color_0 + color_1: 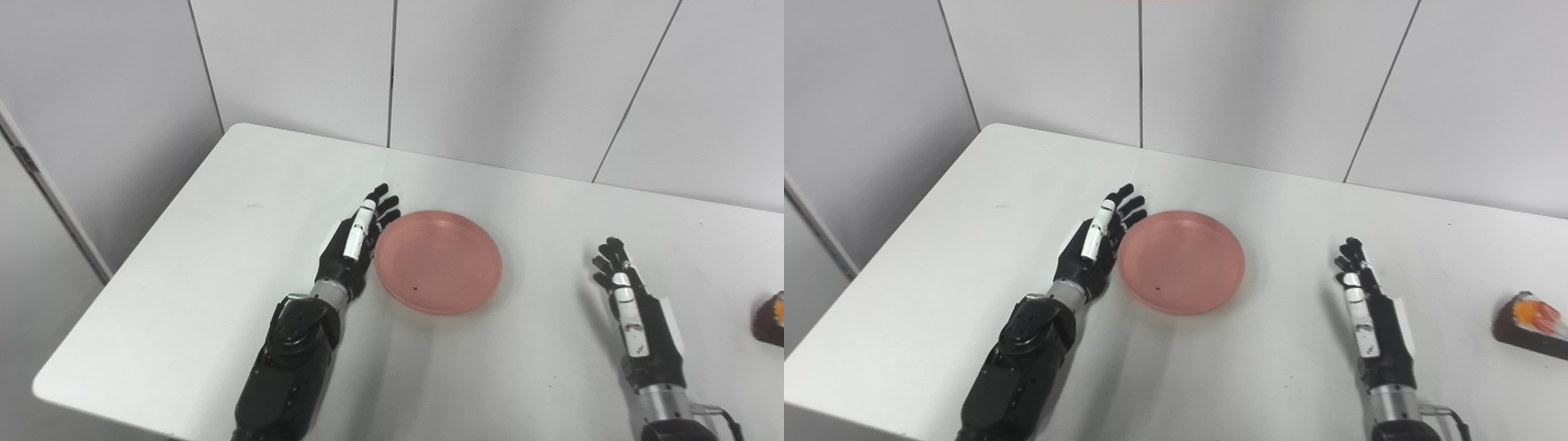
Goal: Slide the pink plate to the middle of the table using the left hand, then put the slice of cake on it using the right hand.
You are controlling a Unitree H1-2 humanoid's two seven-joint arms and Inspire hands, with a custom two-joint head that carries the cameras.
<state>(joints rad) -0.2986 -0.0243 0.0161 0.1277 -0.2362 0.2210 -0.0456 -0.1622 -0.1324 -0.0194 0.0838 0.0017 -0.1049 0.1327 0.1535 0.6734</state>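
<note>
A round pink plate [438,261] lies near the middle of the white table [245,184], with nothing on it but a tiny dark speck. My left hand [355,242] stands edge-on against the plate's left rim, fingers straight and apart, holding nothing. My right hand [1366,309] rests open and edge-on on the table, well right of the plate. The slice of cake [1532,324], dark brown with orange and white topping, sits at the far right edge, a short way right of my right hand.
Grey wall panels [490,73] rise just behind the table's far edge. The table's left edge and front-left corner [46,386] lie well left of my left arm.
</note>
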